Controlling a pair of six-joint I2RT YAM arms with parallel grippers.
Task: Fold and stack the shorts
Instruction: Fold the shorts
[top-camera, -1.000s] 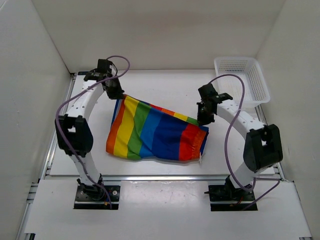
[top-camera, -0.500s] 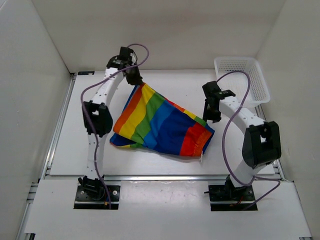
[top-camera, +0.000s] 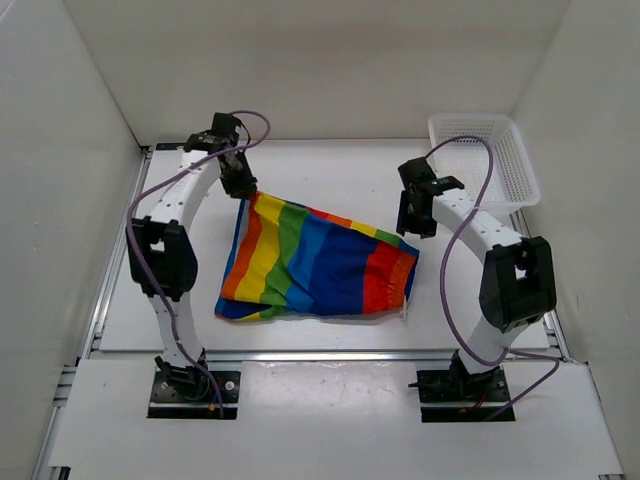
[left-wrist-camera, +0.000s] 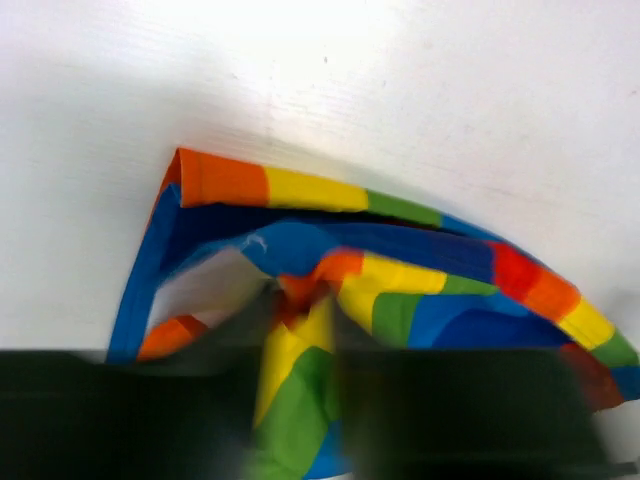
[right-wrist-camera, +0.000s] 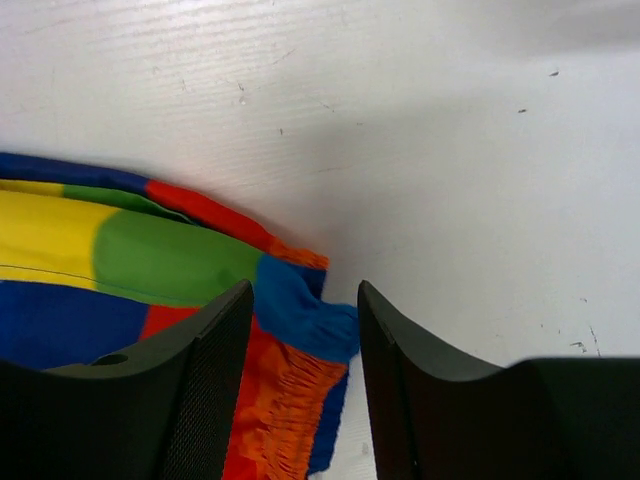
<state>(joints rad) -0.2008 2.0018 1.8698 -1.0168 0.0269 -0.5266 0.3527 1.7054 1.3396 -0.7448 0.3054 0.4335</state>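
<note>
Overhead view is evenly bright, only soft shadows on the bench (top-camera: 340, 185). Left wrist view: glare washes out the top, left end effector (left-wrist-camera: 302, 345) dark and blurred. Right wrist view is crisp.

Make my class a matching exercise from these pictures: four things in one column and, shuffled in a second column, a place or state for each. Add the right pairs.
Column 1
1. left gripper
2. right gripper
3. shorts
4. basket

Column 2
A. in the far right corner of the table
B. open, fingers apart
C. opening at the far left corner of the shorts
D. spread across the middle of the table

Pairs: 1-C; 2-B; 3-D; 4-A
</note>
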